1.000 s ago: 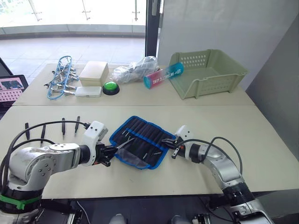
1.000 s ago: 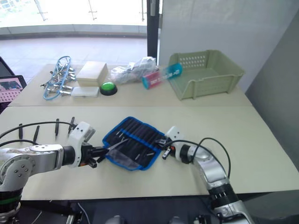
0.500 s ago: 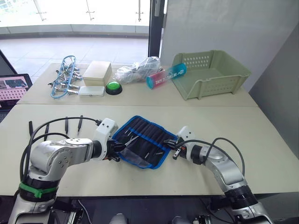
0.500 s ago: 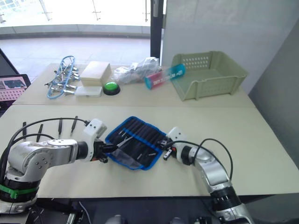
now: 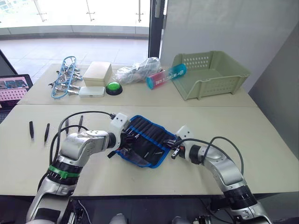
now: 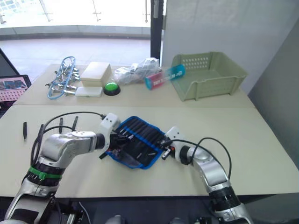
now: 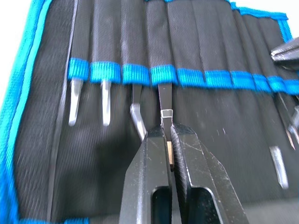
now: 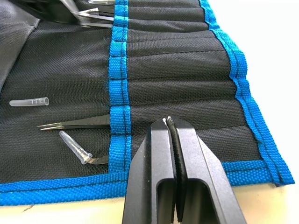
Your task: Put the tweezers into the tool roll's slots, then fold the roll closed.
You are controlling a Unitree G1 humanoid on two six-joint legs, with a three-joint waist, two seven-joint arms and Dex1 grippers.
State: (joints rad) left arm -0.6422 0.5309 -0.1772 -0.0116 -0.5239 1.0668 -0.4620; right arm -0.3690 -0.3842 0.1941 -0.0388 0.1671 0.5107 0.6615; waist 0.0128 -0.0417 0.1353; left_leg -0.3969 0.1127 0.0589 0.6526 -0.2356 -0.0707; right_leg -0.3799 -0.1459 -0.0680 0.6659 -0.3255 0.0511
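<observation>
- Left wrist view: left tool (image 7: 169, 140) pinched tight on a black tweezer (image 7: 164, 100) whose back end sits under the blue band of a slot (image 7: 163, 74); looks part-way seated, not pushed home.
- Same view: three more slots beside it already hold tools with capped tips; several pockets further along the row look unfilled.
- Right wrist view: right tool (image 8: 171, 135) closed with nothing between its fingers, resting on the tool roll (image 8: 177, 88) near its blue-edged corner, seemingly pinning it flat.
- Eye views: roll lies open and flat on the near counter (image 5: 261, 135), between the two arms.
- Further toward the robot's left on the counter: loose tweezers (image 5: 31, 130) lying apart from the roll, roughly four, not yet slotted.
- Far counter: green basket (image 5: 210, 72), green button (image 5: 112, 87), white box (image 5: 97, 73), all untouched.
- Progress judgement: early-to-mid; remaining tweezers to load, fold not started.
</observation>
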